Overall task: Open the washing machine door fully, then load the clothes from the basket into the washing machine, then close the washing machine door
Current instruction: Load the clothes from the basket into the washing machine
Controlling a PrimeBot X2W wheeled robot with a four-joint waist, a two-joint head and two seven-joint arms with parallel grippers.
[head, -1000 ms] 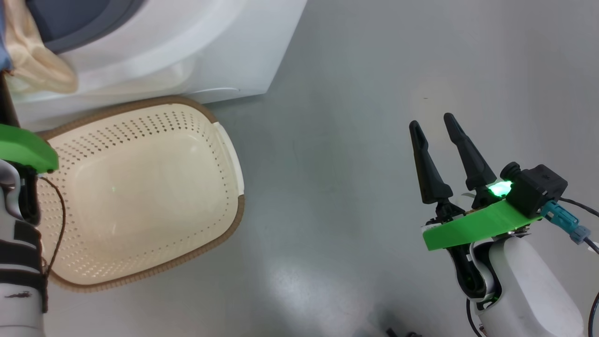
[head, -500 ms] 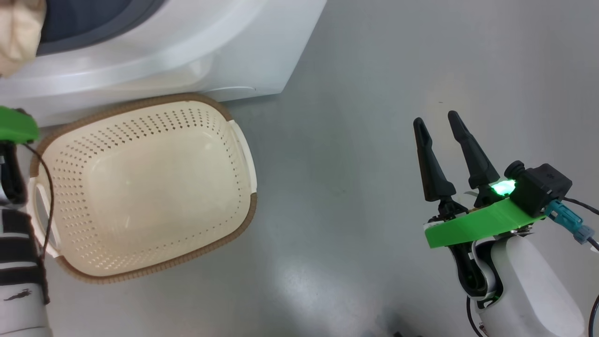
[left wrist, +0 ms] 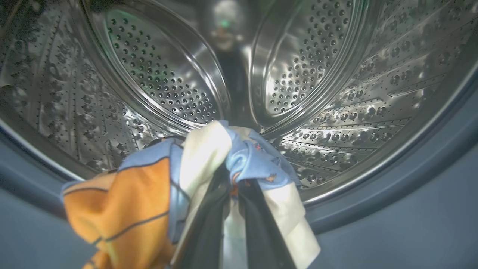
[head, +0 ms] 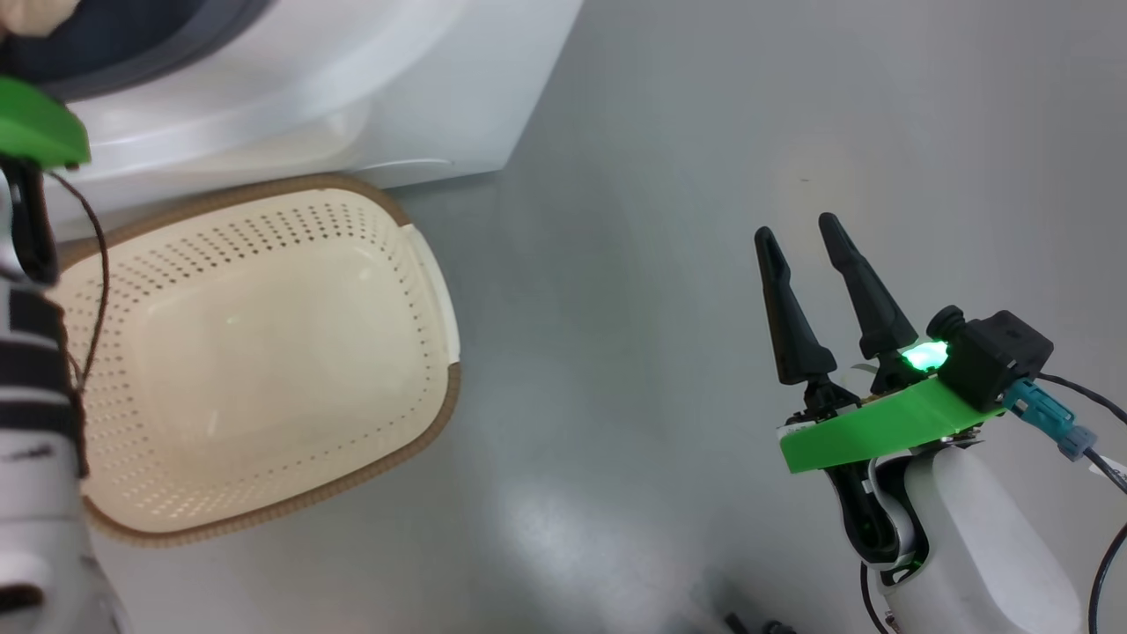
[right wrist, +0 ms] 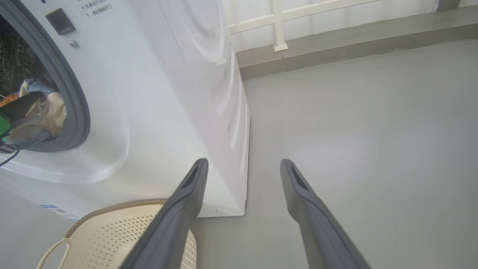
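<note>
My left gripper (left wrist: 232,180) is shut on the clothes (left wrist: 201,157), a bundle of light-blue, cream and orange fabric. It holds them at the mouth of the washing machine's steel drum (left wrist: 336,93), just past the grey-blue seal (left wrist: 392,209). In the right wrist view the clothes (right wrist: 41,108) sit inside the round opening of the washing machine (right wrist: 168,93). The cream basket (head: 440,414) stands on the floor against the machine's front (head: 423,106), with nothing in it. My right gripper (head: 795,227) hangs open over bare floor, well to the right of the basket. The washing machine door is out of view.
My left forearm (head: 35,440) rises along the basket's left side, its green wrist plate (head: 35,128) up at the opening. Grey floor (head: 634,308) stretches right of the machine. A low kerb and white railing (right wrist: 280,26) run behind it.
My left wrist has risen towards the machine's opening, and the cream fabric that hung over the front has gone in with it. The head view shifted slightly. The right gripper stays open and still.
</note>
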